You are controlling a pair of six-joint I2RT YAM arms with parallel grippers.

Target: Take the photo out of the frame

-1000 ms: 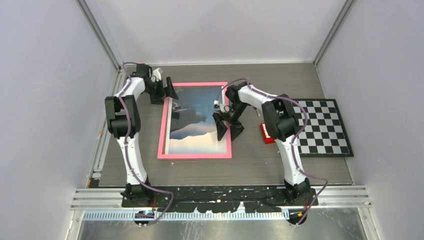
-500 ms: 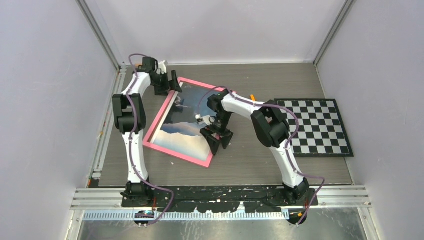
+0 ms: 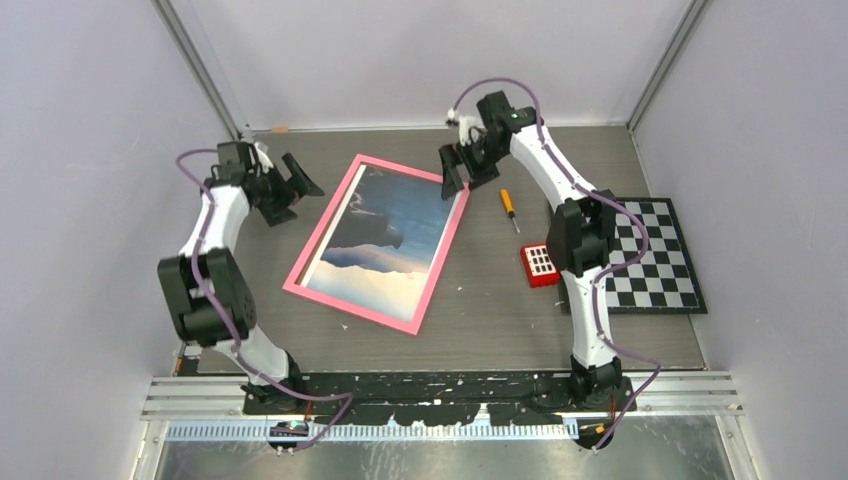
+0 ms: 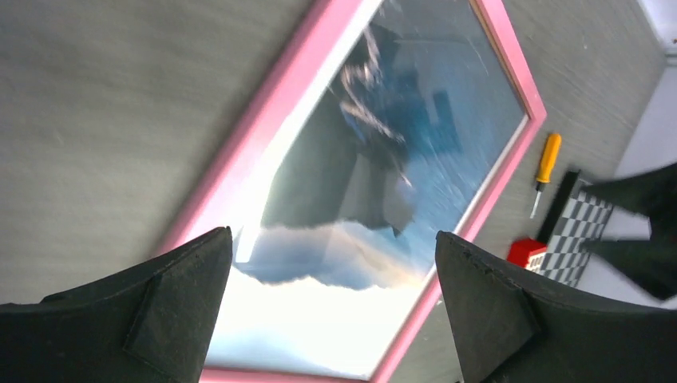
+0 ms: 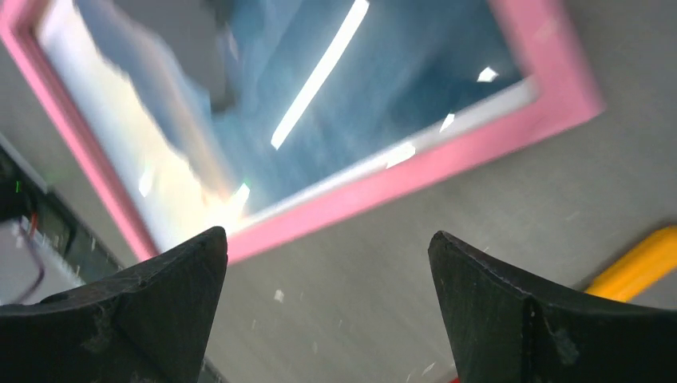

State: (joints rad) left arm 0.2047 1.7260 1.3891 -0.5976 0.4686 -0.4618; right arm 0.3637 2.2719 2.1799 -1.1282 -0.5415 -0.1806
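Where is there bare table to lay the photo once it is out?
Roomiest: the near strip of table, in front of the frame. A narrower band lies behind the frame, along the far wall. Crowded on the right: screwdriver, red box, checkerboard.

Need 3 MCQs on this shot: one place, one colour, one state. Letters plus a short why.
1. The screwdriver lies:
A) between the frame and the checkerboard
B) left of the frame
C) on top of the checkerboard

2. The frame's border is:
A) brown
B) pink
C) white

3. The left gripper and right gripper are:
A) both shut
B) both open, holding nothing
C) both clamped on the frame

1 A: in the top view it sits right of the frame and left of the checkerboard.
2 B: the pink edge shows in every view.
3 B: each wrist view shows spread fingers with nothing between them.
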